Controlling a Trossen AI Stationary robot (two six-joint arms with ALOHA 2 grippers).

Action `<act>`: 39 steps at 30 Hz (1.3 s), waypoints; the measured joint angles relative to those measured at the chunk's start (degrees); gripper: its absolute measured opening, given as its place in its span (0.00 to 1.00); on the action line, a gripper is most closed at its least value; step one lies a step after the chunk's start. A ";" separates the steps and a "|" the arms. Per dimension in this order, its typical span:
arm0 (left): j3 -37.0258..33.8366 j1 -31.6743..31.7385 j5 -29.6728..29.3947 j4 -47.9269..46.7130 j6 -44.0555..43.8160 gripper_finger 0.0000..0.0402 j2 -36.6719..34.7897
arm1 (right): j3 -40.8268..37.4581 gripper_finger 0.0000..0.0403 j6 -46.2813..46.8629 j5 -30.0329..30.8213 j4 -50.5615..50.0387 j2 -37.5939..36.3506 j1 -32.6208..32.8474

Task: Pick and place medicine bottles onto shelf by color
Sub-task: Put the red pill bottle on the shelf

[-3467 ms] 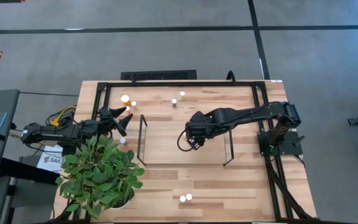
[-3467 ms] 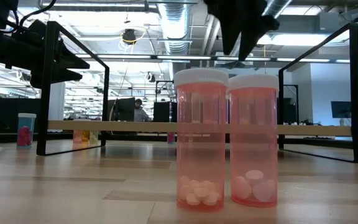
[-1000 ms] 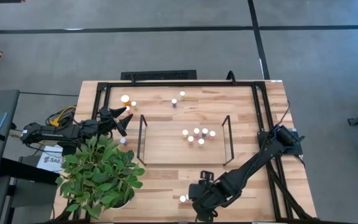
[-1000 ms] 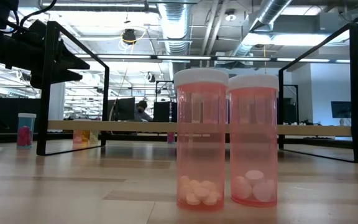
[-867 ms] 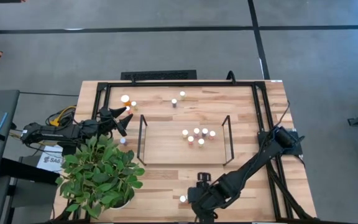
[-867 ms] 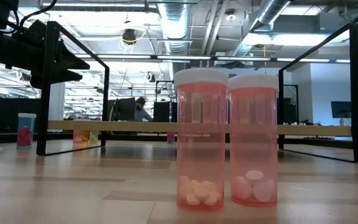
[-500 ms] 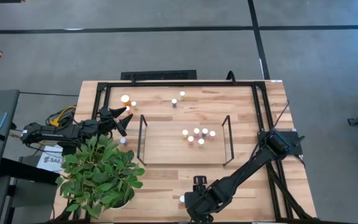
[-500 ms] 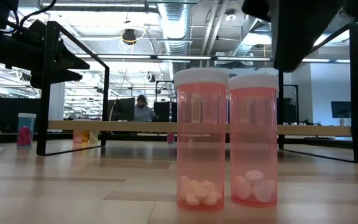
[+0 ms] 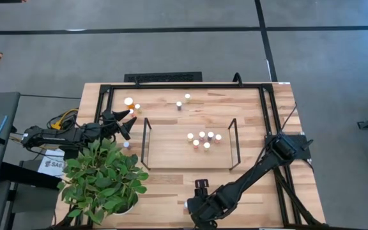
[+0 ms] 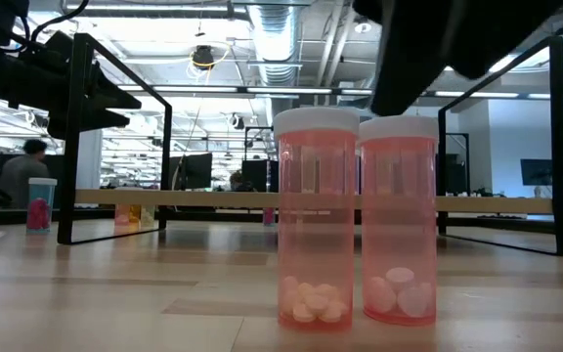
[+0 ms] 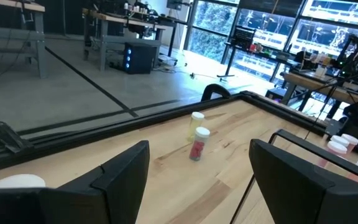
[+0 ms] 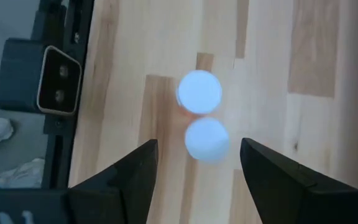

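Both pairs of my fingers stand spread with nothing between them. My right gripper point(image 12: 194, 180) hangs over the front edge of the tabletop point(image 9: 171, 185), pointing down at a slant at two pink bottles point(image 10: 355, 220) that stand upright side by side, touching or nearly so; from above I see only their two white caps point(image 12: 202, 118), which lie in the gap ahead of my open fingers point(image 12: 278, 177), not yet between them. In the low view those two bottles are clear pink with white pills at the bottom, and the dark bulk of my right arm point(image 10: 448, 44) hovers just above the right-hand cap. My left gripper point(image 9: 125, 121) waits near the left edge of the tabletop, beside the potted plant point(image 9: 104, 179), fingers point(image 11: 120, 174) wide and empty, facing two small bottles point(image 11: 197, 140) out on the wood toward the back edge. The shelf point(image 9: 187, 144) sits in the middle of the tabletop between its two black wire ends, and a cluster of six bottles point(image 9: 203, 138) stands on its right half. Two more bottles point(image 9: 183, 101) stand near the back edge, and a larger white-capped bottle point(image 9: 128, 101) with a smaller one beside it stands at the back left corner.
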 joint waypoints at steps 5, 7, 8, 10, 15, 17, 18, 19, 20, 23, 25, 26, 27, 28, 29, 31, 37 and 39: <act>0.01 0.01 0.00 0.01 0.00 0.66 0.00 | 0.02 0.62 -0.15 0.02 0.70 1.25 0.02; 0.02 0.01 0.02 -0.01 0.00 0.66 0.00 | 0.07 0.62 -0.14 0.00 1.39 1.55 -0.35; 0.02 0.00 0.00 -0.01 0.00 0.66 0.00 | 0.09 0.62 -0.14 0.02 1.61 1.66 -0.37; 0.02 0.02 0.00 -0.01 0.00 0.66 0.02 | 0.09 0.62 -0.13 -0.08 1.17 1.66 -0.44; 0.02 0.00 0.02 -0.01 0.00 0.66 0.00 | 0.09 0.62 -0.07 -0.26 1.24 1.66 -1.31; 0.00 0.00 0.00 0.00 0.00 0.66 0.00 | 0.09 0.62 0.08 -0.31 1.22 1.66 -1.49; 0.00 0.02 0.00 -0.02 0.00 0.66 0.00 | 0.09 0.62 0.08 -0.34 1.20 1.66 -1.49; 0.00 0.02 0.02 0.01 0.00 0.66 0.00 | 0.09 0.62 0.10 -0.38 1.22 1.66 -1.49; 0.02 -0.01 0.00 -0.01 0.00 0.66 0.00 | 0.09 0.62 0.32 -0.39 1.22 1.66 -1.41; 0.01 0.02 0.01 -0.01 0.00 0.66 0.00 | 0.09 0.62 0.90 -0.39 1.26 1.65 -1.24; 0.02 0.02 0.00 -0.01 0.00 0.66 0.00 | 0.09 0.62 0.95 -0.15 1.20 1.48 -1.02; 0.01 0.01 0.01 0.00 0.00 0.66 0.00 | 0.09 0.62 0.93 0.09 1.26 1.44 -0.95; 0.01 0.02 0.01 0.01 0.00 0.66 0.00 | 0.18 0.62 0.96 0.42 1.16 1.44 -0.82; 0.02 0.00 0.00 -0.02 0.00 0.66 0.00 | 0.49 0.62 0.96 0.53 0.64 1.44 -0.73; 0.00 0.02 0.00 -0.02 0.00 0.66 0.00 | 0.88 0.62 0.97 0.57 0.01 1.44 -0.53; 0.00 0.00 0.00 -0.02 0.00 0.66 0.00 | 1.34 0.62 1.01 0.68 -0.07 1.34 -0.50; 0.02 0.00 0.00 0.00 0.00 0.66 0.00 | 1.38 0.62 1.15 0.85 -0.30 1.31 -0.20; 0.00 0.00 0.00 0.00 0.00 0.66 0.00 | 1.38 0.62 1.38 0.85 -0.56 1.31 -0.20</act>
